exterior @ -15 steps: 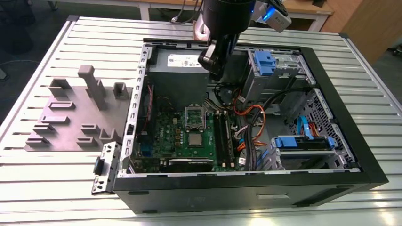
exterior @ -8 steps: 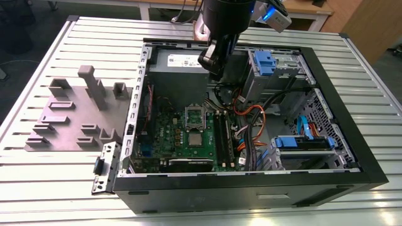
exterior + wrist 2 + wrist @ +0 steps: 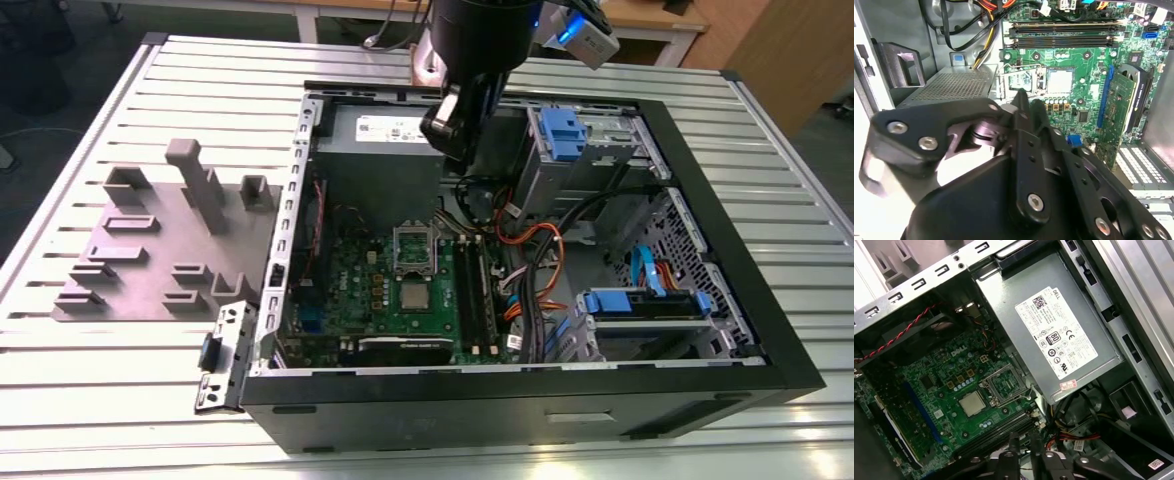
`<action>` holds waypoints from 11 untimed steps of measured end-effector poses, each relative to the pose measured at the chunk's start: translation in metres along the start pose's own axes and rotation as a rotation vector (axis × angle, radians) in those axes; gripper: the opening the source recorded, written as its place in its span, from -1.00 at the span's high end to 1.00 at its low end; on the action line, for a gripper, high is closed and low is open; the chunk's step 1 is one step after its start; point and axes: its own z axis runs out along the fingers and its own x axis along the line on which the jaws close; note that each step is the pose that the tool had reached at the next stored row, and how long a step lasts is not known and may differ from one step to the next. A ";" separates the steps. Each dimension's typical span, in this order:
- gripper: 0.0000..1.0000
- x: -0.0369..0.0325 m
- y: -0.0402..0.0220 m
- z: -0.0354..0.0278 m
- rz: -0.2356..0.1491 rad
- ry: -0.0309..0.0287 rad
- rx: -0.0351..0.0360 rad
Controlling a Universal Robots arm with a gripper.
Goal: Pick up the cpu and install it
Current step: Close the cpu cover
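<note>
End effector (image 3: pixel 1024 441) closed or nearly so, empty, hovering inside open case (image 3: pixel 694 360). cpu (image 3: pixel 416 296) flat on motherboard (image 3: pixel 358 280), 6 o'clock of open socket (image 3: pixel 414 250) in exterior view, untouched. Pickup, install both left.

Open black computer case (image 3: pixel 507 405) lying flat on slatted metal table (image 3: pixel 107 400). Inside: green motherboard (image 3: pixel 354 275) toward the exterior view's left, grey power supply (image 3: pixel 380 135) at far end, blue drive caddy (image 3: pixel 641 303) toward the exterior view's right. Grey plastic fixture (image 3: pixel 147 250) just beside the case, on the exterior view's left.
</note>
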 end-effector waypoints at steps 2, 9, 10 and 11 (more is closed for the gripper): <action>0.40 0.0000 0.0000 0.0000 0.000 0.0008 0.0005; 0.58 0.0000 0.0000 0.0000 0.000 0.0032 0.0020; 0.69 0.0000 0.0000 0.0000 0.000 0.0036 0.0023; 0.69 0.0000 0.0000 0.0000 0.000 0.0039 0.0024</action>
